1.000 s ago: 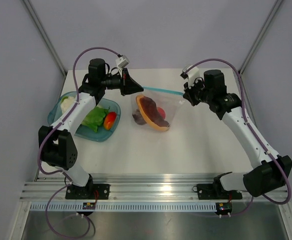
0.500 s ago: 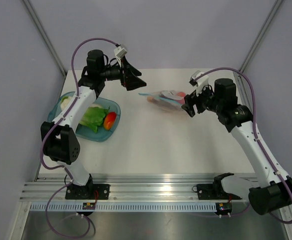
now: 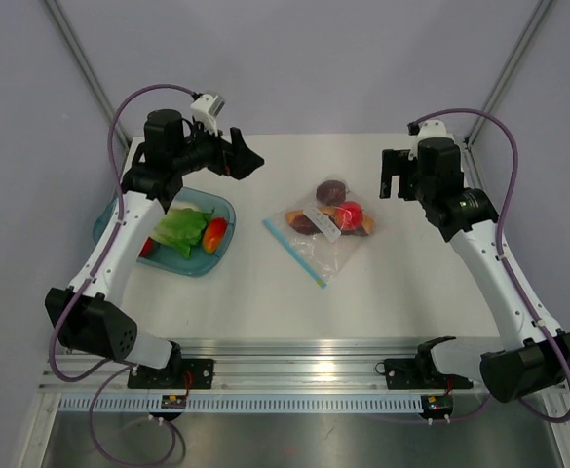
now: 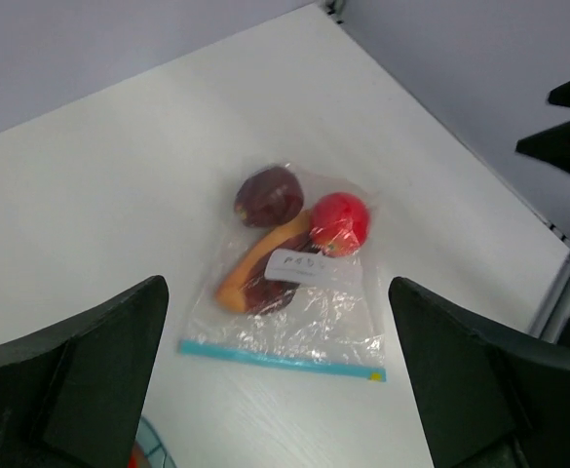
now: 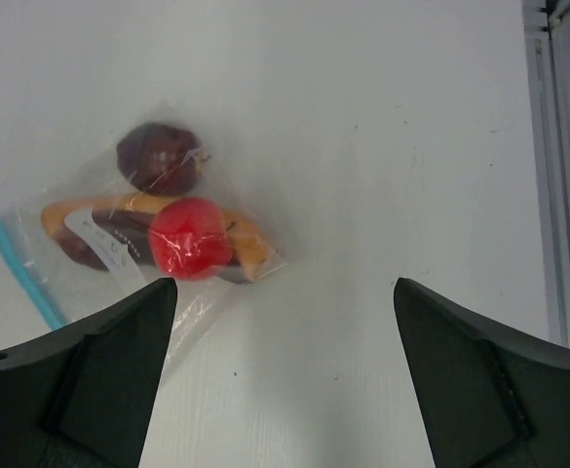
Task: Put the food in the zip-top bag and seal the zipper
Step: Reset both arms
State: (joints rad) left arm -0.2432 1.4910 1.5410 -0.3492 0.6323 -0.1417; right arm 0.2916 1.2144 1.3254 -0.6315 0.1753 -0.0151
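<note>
Overhead and both wrist views share the bag (image 3: 322, 234).

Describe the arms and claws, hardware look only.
Both alike: left arm and right arm have white links with black joint housings. Left claw and right claw are black, with two broad wedge fingers. A purple cable loops along each arm; a small white block sits at each wrist.
</note>
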